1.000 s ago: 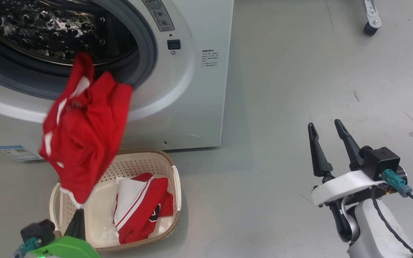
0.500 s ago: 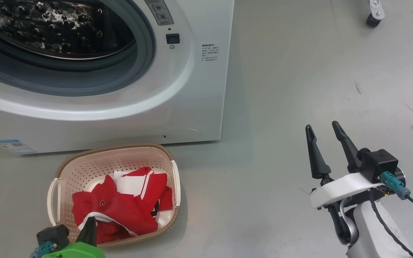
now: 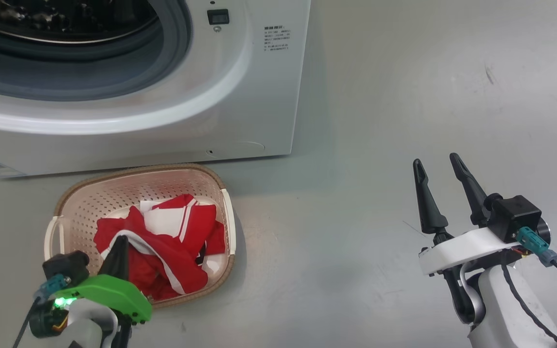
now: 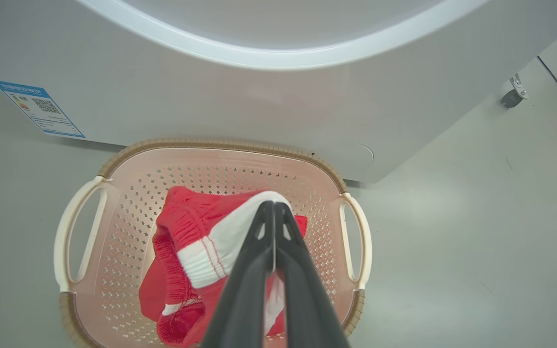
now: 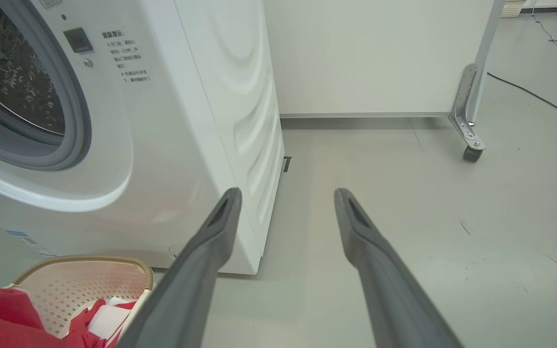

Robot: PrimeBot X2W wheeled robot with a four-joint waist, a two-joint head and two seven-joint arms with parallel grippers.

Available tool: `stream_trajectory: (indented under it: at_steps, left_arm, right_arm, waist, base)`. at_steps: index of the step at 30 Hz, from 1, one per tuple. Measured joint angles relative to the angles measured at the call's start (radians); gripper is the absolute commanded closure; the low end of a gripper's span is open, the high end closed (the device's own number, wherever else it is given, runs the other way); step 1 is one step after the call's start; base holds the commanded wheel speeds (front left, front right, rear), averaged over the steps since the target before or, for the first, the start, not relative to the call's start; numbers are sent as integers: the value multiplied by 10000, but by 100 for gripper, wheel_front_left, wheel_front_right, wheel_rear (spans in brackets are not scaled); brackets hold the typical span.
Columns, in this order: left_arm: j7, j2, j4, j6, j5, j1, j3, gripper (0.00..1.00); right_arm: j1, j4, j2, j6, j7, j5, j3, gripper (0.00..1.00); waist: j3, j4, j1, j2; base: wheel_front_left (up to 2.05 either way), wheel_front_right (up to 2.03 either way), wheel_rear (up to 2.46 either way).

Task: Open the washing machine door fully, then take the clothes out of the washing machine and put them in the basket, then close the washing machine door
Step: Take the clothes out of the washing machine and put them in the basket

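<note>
So the clothes (image 4: pixel 196 241) are down in the basket (image 4: pixel 220 144), a red heap with white trim that runs from about the middle of it to the near rim. It's too tangled for a sure count, but I'd guess two pieces. The thing that matters is that the heap is right at the tips of the left gripper (image 4: pixel 273 208), directly under it. The fingers are pressed together and a bit of white band looks pinched between them, so I'd say it's gripping the fabric and only has to let go. There's one basket, on the floor (image 3: pixel 356 217) just in front of the washing machine (image 3: pixel 240 96), below the round opening and near a small blue sticker (image 4: pixel 39 108). There's one machine too. Its opening is uncovered, and the part of the steel drum (image 5: pixel 12 87) I can see looks bare. The right gripper (image 3: pixel 436 159) is well off to the right over bare floor, with its fingers spread wide and nothing in them. The left arm is far nearer the laundry, so my guess is closing the door comes after the drop.
</note>
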Motion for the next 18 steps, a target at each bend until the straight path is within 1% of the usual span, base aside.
stream_trajectory:
  at_steps: [4,11,18]
  left_arm:
    - [-13,10,0,0,-240,-493,251,100]
    - [-100,84,6,-2,-257,-1305,407,100]
    - [-174,297,247,-2,-261,-1906,616,100]
  right_arm:
    - [-137,-140,0,0,0,-79,-12,0]
    - [-418,-497,0,0,0,-186,-48,0]
    - [-515,-846,-10,-4,-2,-255,-182,0]
  waist:
    - [500,-61,0,0]
    - [1444,-201,1,0]
    - [2424,-416,1,0]
  base:
    - [0,0,0]
    - [0,0,0]
    - [0,0,0]
